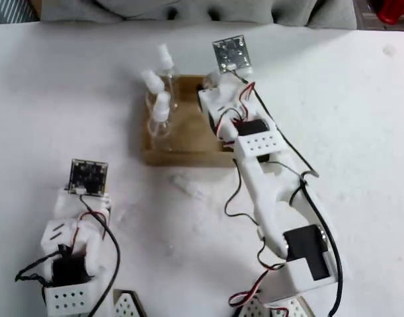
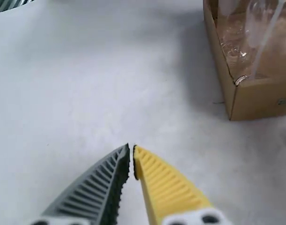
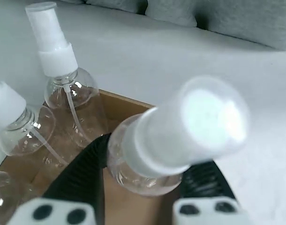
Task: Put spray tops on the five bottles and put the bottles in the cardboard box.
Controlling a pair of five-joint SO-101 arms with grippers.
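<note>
No words, numbers or signs can be read here. The cardboard box [image 2: 255, 99] has a small dark printed mark on its outer side, but it is too blurry to make out.
</note>
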